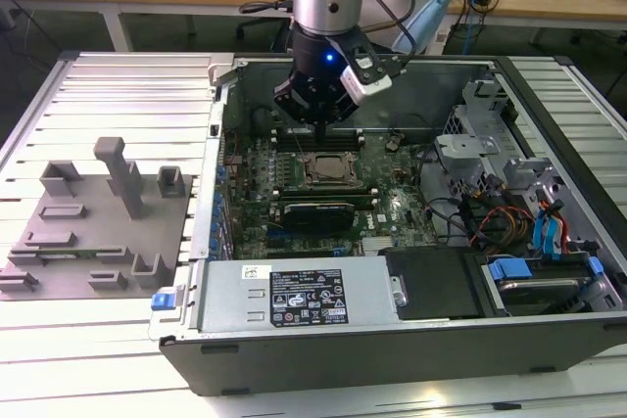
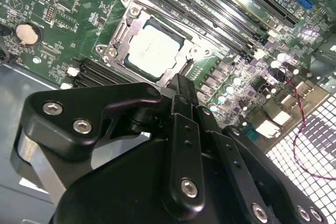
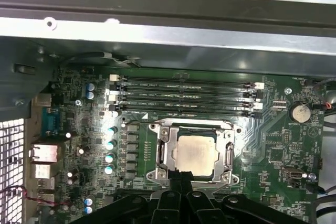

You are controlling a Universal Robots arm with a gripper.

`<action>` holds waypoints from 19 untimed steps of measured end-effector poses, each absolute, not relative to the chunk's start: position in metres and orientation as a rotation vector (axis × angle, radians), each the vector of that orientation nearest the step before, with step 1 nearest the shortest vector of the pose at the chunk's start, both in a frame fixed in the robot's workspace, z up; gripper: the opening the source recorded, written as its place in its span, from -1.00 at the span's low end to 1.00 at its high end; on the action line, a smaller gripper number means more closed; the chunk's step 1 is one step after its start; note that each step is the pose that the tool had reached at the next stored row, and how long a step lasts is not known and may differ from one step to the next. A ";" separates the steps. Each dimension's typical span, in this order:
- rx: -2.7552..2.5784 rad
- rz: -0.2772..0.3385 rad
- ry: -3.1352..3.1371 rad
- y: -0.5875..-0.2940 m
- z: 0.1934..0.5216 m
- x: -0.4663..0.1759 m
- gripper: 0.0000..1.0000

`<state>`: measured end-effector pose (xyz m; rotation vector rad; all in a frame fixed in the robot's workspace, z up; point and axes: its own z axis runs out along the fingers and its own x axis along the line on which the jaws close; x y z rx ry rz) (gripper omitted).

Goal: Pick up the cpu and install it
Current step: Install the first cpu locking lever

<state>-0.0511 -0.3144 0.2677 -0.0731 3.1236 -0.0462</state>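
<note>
**rigwatcher:** Exterior view first. Where is the gripper seen, and how much room is there around it?

**boardnerd:** The gripper (image 1: 318, 126) is seen hanging inside the open computer case (image 1: 392, 359), just above the socket (image 1: 328, 169) on the motherboard (image 1: 392, 208). The case's far wall is close behind it. On the near side, open board is seen as far as the power supply (image 1: 294, 296). The grey tray (image 1: 88, 232) is parked well apart on the exterior view's left, outside the case edge.

**rigwatcher:** And the second wrist view?

**boardnerd:** The cpu (image 2: 155, 51) is seen lying flat in the socket, hemmed in by the metal frame (image 2: 118, 51) on every edge. The gripper (image 2: 178, 80) is seen pressed closed with nothing gripped. Its tips are near the frame's edge, but it isn't touched.

**rigwatcher:** First wrist view?

**boardnerd:** The cpu (image 3: 197, 153) is seen inside the frame, with the closed gripper (image 3: 181, 174) at the frame's edge. The memory slots (image 3: 184, 98) are packed between socket and case wall.
</note>
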 end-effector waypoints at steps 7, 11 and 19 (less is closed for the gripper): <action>-0.073 -0.046 3.124 -0.314 0.268 -0.062 -0.79; -0.073 -0.046 3.123 -0.314 0.268 -0.072 -0.79; -0.073 -0.040 3.119 -0.314 0.268 -0.105 -0.79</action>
